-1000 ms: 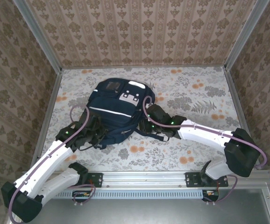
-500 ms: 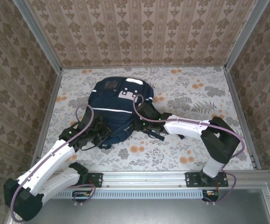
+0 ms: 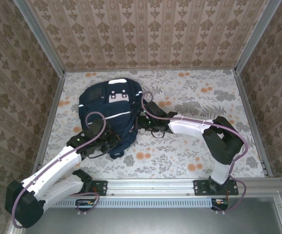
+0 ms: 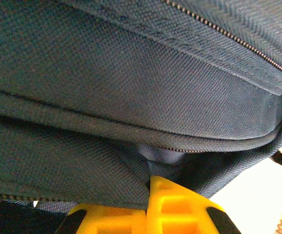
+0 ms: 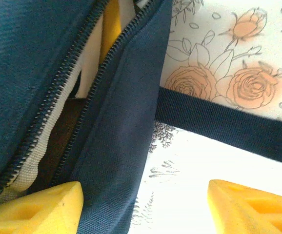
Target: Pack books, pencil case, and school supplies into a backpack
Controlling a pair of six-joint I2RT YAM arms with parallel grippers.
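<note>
The navy backpack [image 3: 109,109] lies flat at the table's left centre, its white stripe across it. My left gripper [image 3: 112,142] is at its near end, with the yellow fingers [image 4: 180,204] shut on a fold of backpack fabric [image 4: 131,97]. My right gripper [image 3: 140,120] is at the bag's right side, jaws wide apart. The side panel [image 5: 116,146] lies loose beside the left finger [image 5: 38,207]. In the unzipped slit [image 5: 77,92] I see a yellow book edge [image 5: 110,29], white lining and a brown shape. The pencil case and school supplies are hidden.
A dark strap [image 5: 219,122] trails from the bag across the floral table [image 3: 199,102] under my right gripper. Metal-framed patterned walls [image 3: 146,34] stand on three sides. Open table lies to the right and in front of the bag.
The backpack has slid left and turned. My right arm reached left after it and its jaws opened, letting go of the bag's edge. The left gripper kept its grip.
</note>
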